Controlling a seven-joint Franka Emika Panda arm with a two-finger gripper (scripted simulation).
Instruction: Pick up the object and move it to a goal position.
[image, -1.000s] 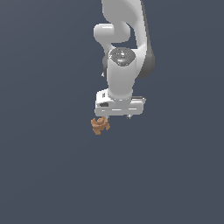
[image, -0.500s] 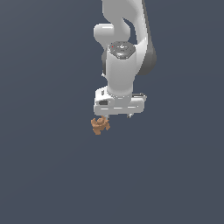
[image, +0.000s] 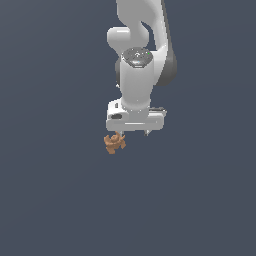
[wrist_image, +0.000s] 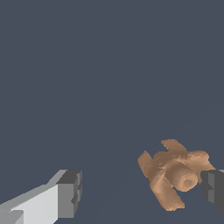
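Wrist view: object (wrist_image: 175, 173) between spread jaws — beside one.

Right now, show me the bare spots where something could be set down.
Bare grey surface lies on every side of the orange-brown figure. The only crowded spot is under the gripper, where the figure sits close against one fingertip.

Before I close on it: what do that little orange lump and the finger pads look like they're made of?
It's a simulator render, so this is only how they look. The object: matte orange-brown, lumpy like fired clay or moulded resin, with soft shading and no shine. The finger pads: dark grey with a flat finish, possibly rubber or plastic, set on glossy white finger bodies. The gripper is open around the object.
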